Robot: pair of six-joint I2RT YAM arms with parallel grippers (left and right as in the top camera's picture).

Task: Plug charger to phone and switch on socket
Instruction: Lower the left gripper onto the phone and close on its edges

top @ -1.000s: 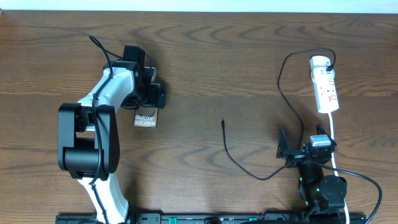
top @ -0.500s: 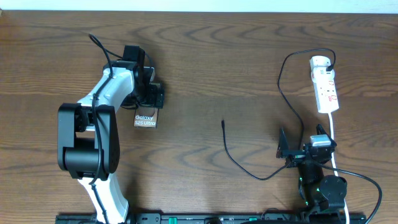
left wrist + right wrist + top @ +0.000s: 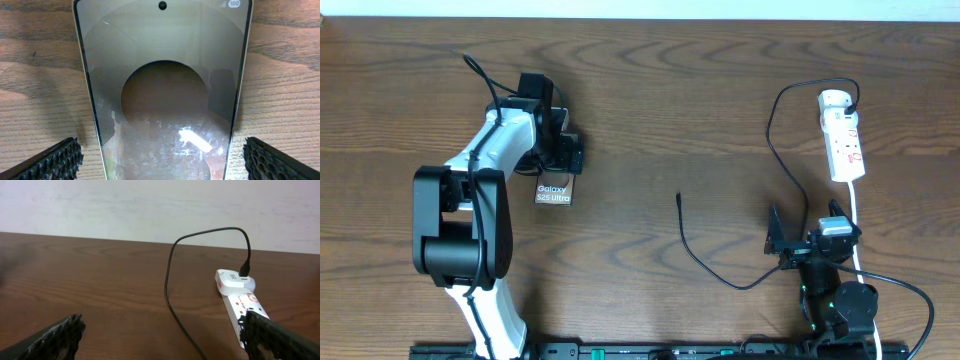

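- Phone (image 3: 162, 90) lies flat, face up, on the left of the table (image 3: 720, 100), partly under the left gripper (image 3: 160, 162).
- Left fingers (image 3: 55, 160) stand apart on either side of it, touching neither edge.
- Charger (image 3: 705, 268) tip lies loose mid-table, well apart from the phone. Its other end is plugged into the socket (image 3: 843, 135), far right.
- Right gripper (image 3: 162, 337) is spread wide and holds nothing.

White red-marked socket (image 3: 842, 140), black charger (image 3: 679, 200), dark phone (image 3: 552, 192) on brown wood-grain table (image 3: 720, 100).
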